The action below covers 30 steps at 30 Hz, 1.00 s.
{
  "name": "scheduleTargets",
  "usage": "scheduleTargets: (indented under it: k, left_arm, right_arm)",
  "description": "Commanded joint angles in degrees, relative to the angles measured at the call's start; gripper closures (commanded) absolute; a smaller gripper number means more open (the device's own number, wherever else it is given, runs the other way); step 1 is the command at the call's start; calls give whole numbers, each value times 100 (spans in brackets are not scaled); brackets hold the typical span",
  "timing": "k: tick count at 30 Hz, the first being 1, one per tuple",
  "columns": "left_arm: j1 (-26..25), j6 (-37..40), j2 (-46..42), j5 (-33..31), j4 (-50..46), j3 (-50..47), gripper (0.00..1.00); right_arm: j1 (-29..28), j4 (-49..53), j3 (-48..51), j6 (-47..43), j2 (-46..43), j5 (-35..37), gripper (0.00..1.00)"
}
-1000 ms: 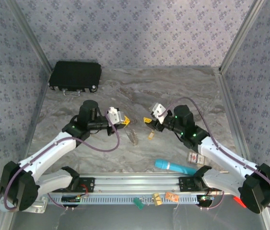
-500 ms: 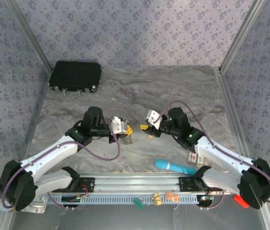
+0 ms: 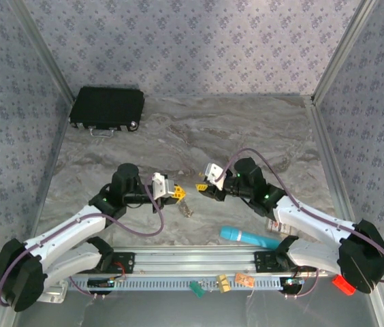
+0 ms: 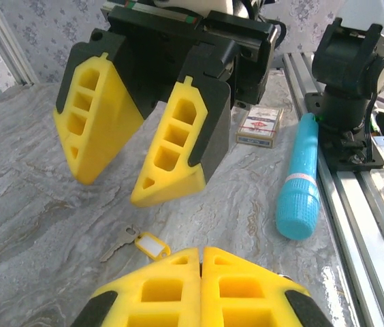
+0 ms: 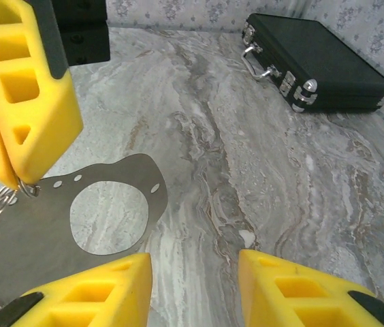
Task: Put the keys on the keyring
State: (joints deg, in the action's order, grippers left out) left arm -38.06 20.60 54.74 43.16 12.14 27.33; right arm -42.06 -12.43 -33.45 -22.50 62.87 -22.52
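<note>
My left gripper (image 4: pixel 201 251) is shut, its yellow fingers pressed flat together. From across, the left gripper (image 5: pixel 16 180) pinches the keyring (image 5: pixel 0 202), a small silvery ring at its tips. A flat grey metal plate (image 5: pixel 120 178) with a big round hole sits by the ring. One of the keys (image 4: pixel 142 243), with a yellow head and a thin blade, lies on the marble between the grippers. My right gripper (image 5: pixel 195 272) is open with bare table between its fingers, facing the left gripper (image 3: pixel 178 195) a short gap away; the right gripper (image 3: pixel 203 189) stands well above the table.
A turquoise cylinder (image 4: pixel 299 184) lies near the front rail (image 4: pixel 355 211), with a small card box (image 4: pixel 259 126) beside the right arm's base. A black case (image 3: pixel 107 107) sits at the back left. Metal-framed walls close in the table's sides.
Both grippers have come down toward the table and nearer the front, staying face to face. The left gripper stays shut and the right stays open.
</note>
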Motion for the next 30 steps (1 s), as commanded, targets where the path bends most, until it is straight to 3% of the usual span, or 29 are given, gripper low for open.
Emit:
scheduleTargets:
  k: [1, 30]
  left_arm:
    - [-75, -111, -110, 371, 438, 0, 100]
    - [-353, -82, -235, -12, 239, -95, 100]
  right_arm:
    - [-56, 29, -114, 110, 95, -338, 62]
    - [-379, 147, -204, 91, 295, -1271, 72]
